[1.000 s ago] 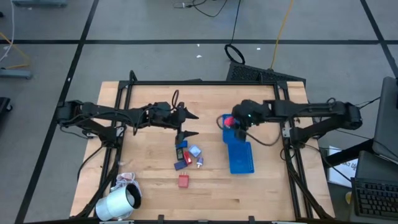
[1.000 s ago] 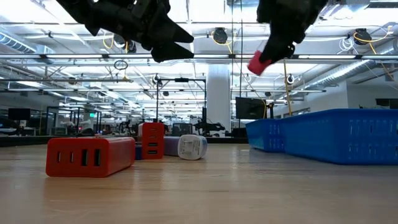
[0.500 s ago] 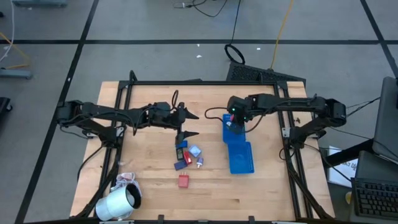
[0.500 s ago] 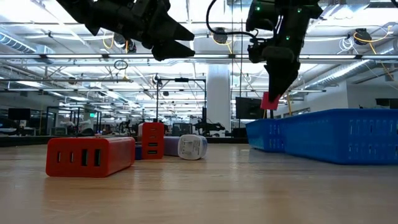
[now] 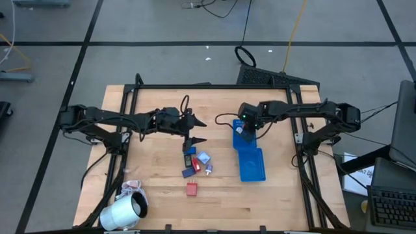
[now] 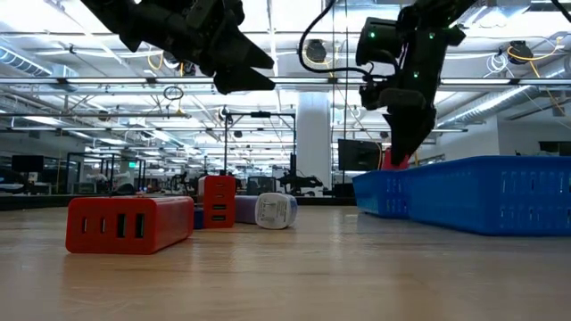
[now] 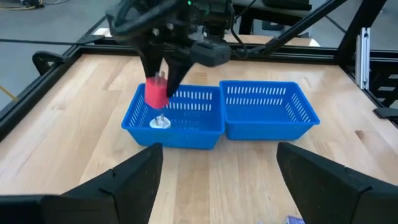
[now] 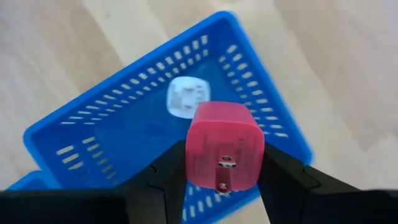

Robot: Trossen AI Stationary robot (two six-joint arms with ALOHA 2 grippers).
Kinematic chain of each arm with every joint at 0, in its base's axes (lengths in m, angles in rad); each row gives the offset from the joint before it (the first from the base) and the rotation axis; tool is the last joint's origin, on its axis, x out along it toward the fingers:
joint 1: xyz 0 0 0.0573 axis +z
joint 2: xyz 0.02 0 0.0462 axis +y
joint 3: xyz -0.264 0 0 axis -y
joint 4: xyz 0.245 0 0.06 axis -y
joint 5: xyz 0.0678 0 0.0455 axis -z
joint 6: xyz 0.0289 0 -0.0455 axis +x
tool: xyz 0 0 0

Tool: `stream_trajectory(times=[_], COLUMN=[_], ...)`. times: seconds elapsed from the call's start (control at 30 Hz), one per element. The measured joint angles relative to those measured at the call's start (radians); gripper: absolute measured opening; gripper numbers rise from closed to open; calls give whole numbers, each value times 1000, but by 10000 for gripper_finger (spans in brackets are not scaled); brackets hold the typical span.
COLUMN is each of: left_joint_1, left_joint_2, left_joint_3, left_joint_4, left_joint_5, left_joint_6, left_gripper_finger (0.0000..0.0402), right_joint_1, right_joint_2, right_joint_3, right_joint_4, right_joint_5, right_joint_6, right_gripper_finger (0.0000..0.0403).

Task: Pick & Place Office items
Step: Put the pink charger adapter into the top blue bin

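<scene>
My right gripper point(image 5: 242, 130) is shut on a small red plug block point(image 8: 224, 152) and hangs over the far compartment of the blue tray point(image 5: 253, 166). A white piece point(image 8: 188, 96) lies on that compartment's floor. My left gripper point(image 5: 195, 131) hovers open over the table's middle, above the loose items: a black block point(image 5: 188, 159), a light blue one point(image 5: 203, 158), a dark blue one point(image 5: 188, 172) and a red one point(image 5: 192, 188), all resting flat on the wood. In the low view a red block with ports point(image 6: 129, 223) lies nearest. My right gripper pinches the red plug block by two opposite side faces point(image 8: 194, 155), one finger point(image 8: 165, 177) on each side. The fingers come from above, pointing down. The block's pronged face point(image 8: 225, 171) looks up at the wrist. It is lifted clear, just above the tray compartment point(image 7: 186, 115).
A big white roll point(image 5: 123, 211) lies at the table's near left corner. The tray's near compartment point(image 7: 267, 118) holds nothing that shows. Black frame rails point(image 5: 130, 97) run along the table's sides. Bare wood lies near the front edge and right of the tray.
My right gripper has carried the red block down toward the tray's far compartment, turning from a slant to point straight down; the block now sits near the tray's rim height. The left arm has kept still.
</scene>
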State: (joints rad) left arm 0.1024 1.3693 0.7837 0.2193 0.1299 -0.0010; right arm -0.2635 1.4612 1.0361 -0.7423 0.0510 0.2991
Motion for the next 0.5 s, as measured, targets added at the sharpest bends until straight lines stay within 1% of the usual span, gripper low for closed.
stream_trajectory(times=[0.1, 0.33, 0.5], left_joint_1=[0, 0, 0], left_joint_2=[0, 0, 0], left_joint_3=[0, 0, 0], left_joint_4=[0, 7, 14], left_joint_5=[0, 0, 0], left_joint_6=[-1, -4, -4], left_gripper_finger=[315, 328, 323], right_joint_1=[-4, -4, -5], right_joint_2=[0, 0, 0], right_joint_3=[-23, -70, -97], right_joint_4=[21, 68, 99], right_joint_5=[-26, -26, -28], right_joint_6=[4, 13, 15], right_gripper_finger=[149, 149, 149])
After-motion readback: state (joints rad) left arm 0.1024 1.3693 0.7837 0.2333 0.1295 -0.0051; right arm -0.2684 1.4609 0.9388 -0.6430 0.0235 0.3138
